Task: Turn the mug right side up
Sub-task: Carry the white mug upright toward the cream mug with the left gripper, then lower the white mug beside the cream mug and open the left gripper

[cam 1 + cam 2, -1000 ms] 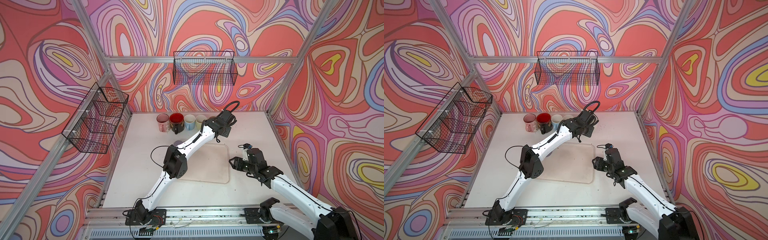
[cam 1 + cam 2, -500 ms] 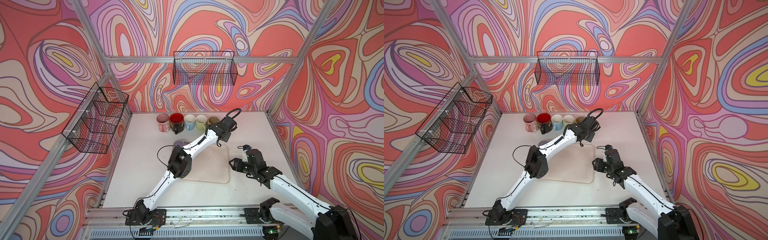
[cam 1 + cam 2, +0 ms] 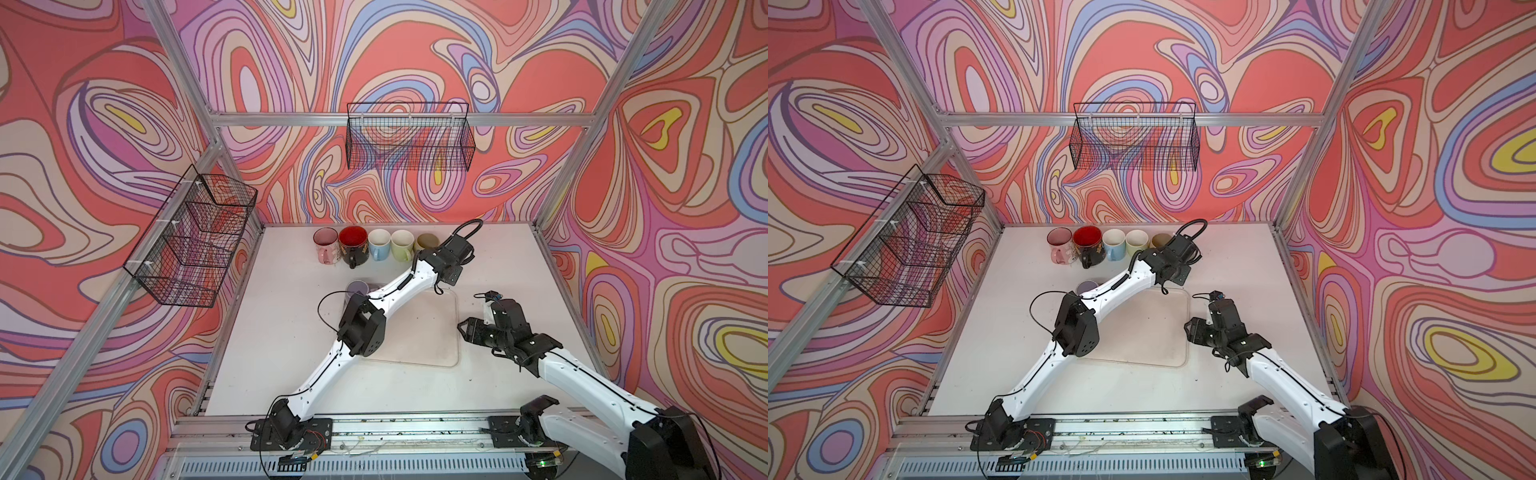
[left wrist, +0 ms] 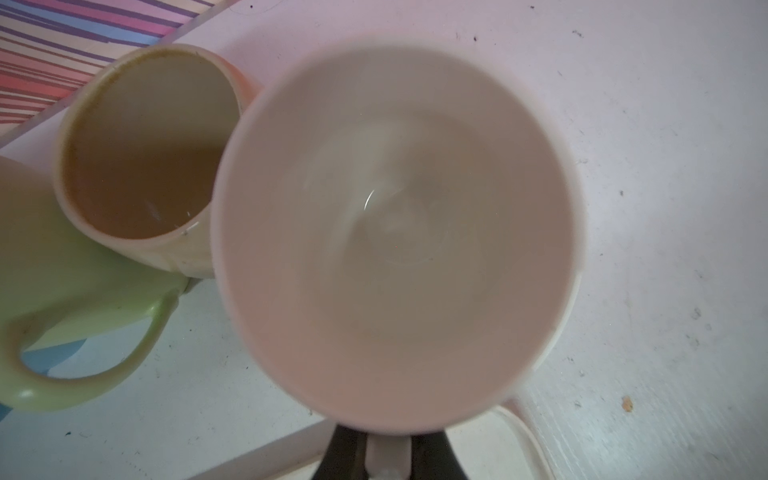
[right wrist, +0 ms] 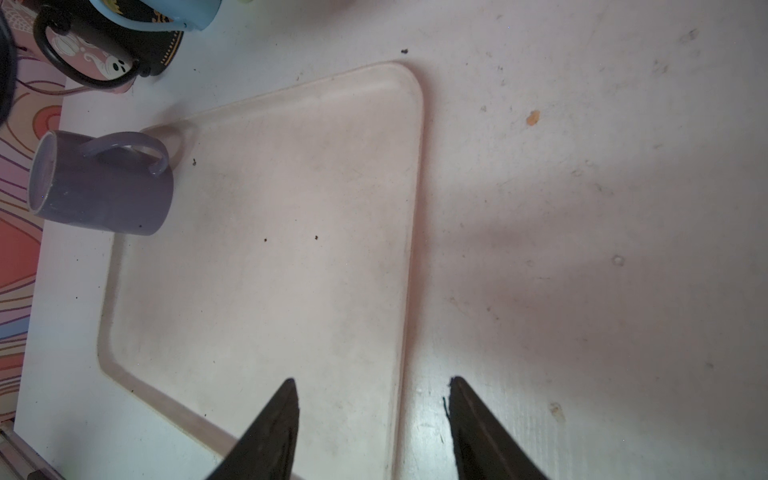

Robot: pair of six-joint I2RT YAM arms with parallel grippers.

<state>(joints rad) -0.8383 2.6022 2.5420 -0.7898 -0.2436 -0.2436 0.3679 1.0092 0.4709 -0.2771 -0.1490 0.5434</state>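
A pale mug [image 4: 395,232] fills the left wrist view, its mouth facing the camera and its image blurred. My left gripper [image 4: 388,446] is shut on the mug's handle [image 4: 388,455]. It hangs over the table beside a tan mug [image 4: 145,149] and a green mug [image 4: 62,270]. In both top views the left gripper [image 3: 448,266] [image 3: 1177,268] hides the held mug, just right of the mug row. My right gripper [image 5: 372,386] [image 3: 465,330] stands open and empty over the right edge of the tray [image 5: 270,249].
A pink [image 3: 325,245], a black-and-red [image 3: 353,245], a blue [image 3: 379,245], a green [image 3: 402,245] and a tan mug [image 3: 426,242] line the back wall. A purple mug [image 5: 104,183] [image 3: 356,287] stands at the tray's far left corner. Wire baskets [image 3: 409,141] [image 3: 195,237] hang on the walls.
My left gripper has moved down and slightly toward the front, away from the mug row, uncovering the tan mug. The right arm has stayed still.
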